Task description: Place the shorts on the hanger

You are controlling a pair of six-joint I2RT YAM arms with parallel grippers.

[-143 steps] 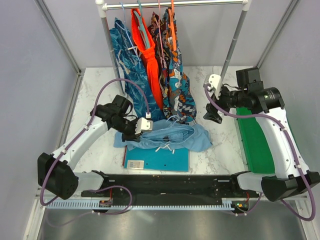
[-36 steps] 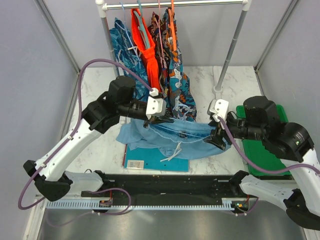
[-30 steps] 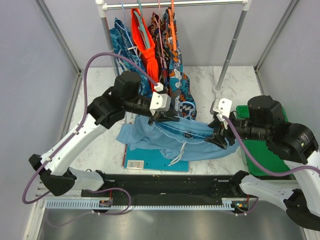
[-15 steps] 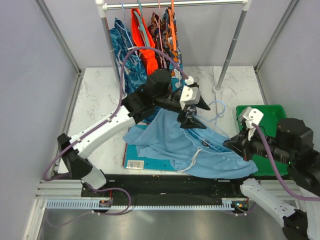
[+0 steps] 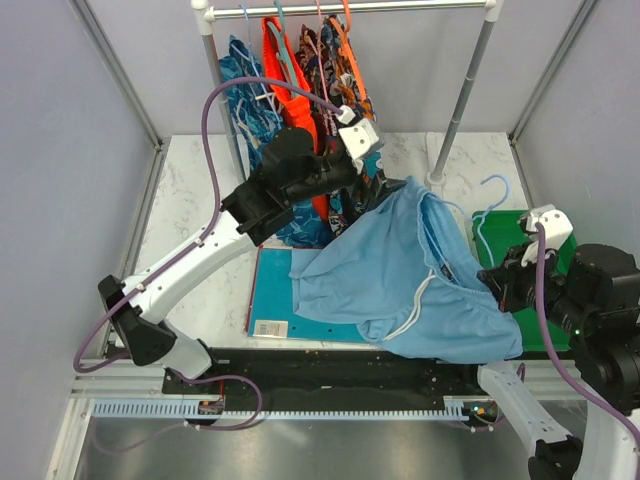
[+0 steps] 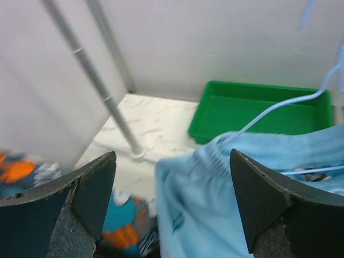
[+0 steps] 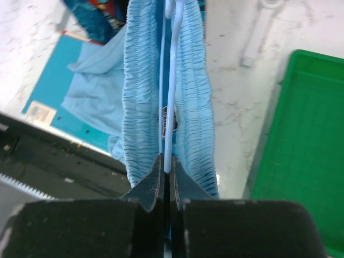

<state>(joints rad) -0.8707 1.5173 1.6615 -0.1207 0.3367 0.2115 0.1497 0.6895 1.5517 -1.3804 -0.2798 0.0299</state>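
shorts (image 5: 400, 265): soft matt cloth; I see a gathered, ribbed waistband
hanger (image 7: 172, 97): thin smooth wire, pale blue coating
green tray (image 6: 258, 107): smooth plastic, slight sheen
table (image 5: 190, 190), left of the tray: polished marble look
rack pole (image 5: 468, 85), behind the tray: dull metal

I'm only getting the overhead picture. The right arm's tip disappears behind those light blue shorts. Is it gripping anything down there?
Observer: Yes. Its wrist camera shows the right tool shut on the thin wire of the hanger.
Operator: Is the garment on that wire?
Observer: The gathered waistband of the shorts runs along both sides of the wire, so the wire sits inside the waist opening.
Operator: What about the other arm?
Observer: Its wrist camera shows the left tool open, fingers wide apart and gripping nothing; the shorts hang just past them.
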